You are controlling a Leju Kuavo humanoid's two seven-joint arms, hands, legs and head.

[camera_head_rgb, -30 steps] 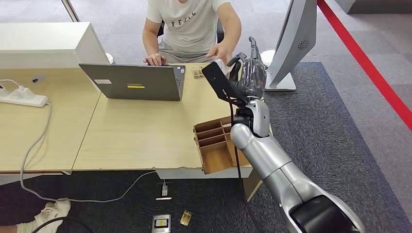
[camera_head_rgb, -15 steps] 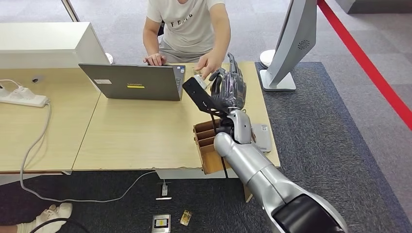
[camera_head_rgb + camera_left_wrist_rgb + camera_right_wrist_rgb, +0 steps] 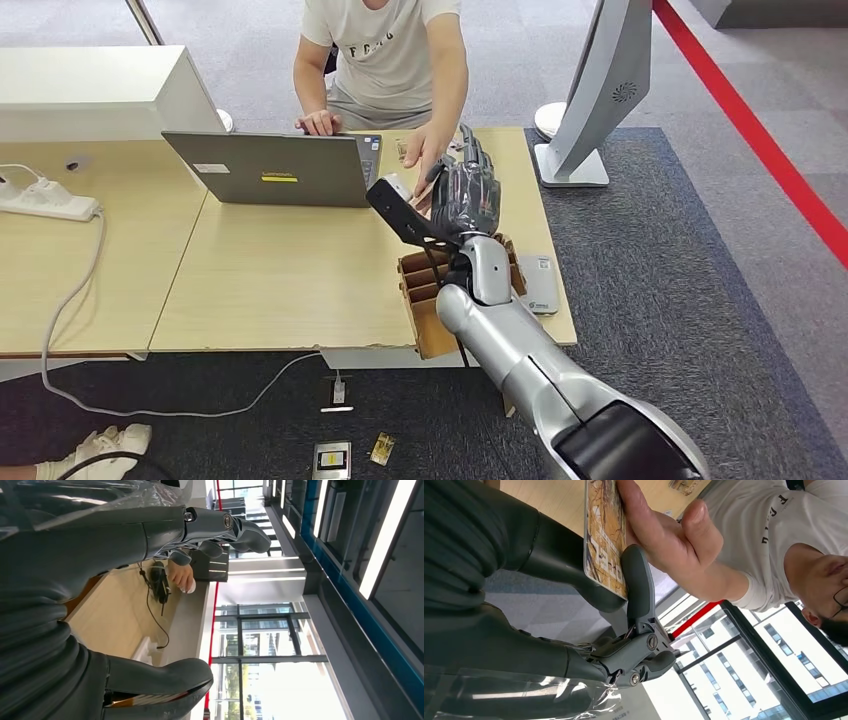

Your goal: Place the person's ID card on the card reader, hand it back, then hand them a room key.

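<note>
Since a second ago our right hand [image 3: 466, 195] has swung from beside the white stand [image 3: 590, 100] back over the desk [image 3: 280, 270], and the person's hand [image 3: 425, 152] has come down to meet it. From the head view, we see the laptop [image 3: 275, 170] with a yellow label on its lid, too small to read, and dark letters on the person's shirt [image 3: 385, 50], blurred. Just below our right hand sits the wooden organiser [image 3: 440, 305]; its visible compartments hold nothing we can make out. A white reader [image 3: 538, 282] lies flat beside it on the desk. A second card [image 3: 407, 150] lies near the laptop. From the left wrist view, our left hand [image 3: 150, 580] has its fingers [image 3: 240, 530] curled with the thumb apart, holding nothing. From the right wrist view, our right hand [image 3: 589, 580] pinches the card [image 3: 604, 535] between thumb and finger; the person's hand [image 3: 664, 535] touches the same card. Its face carries a yellowish picture pattern; no writing is legible.
</note>
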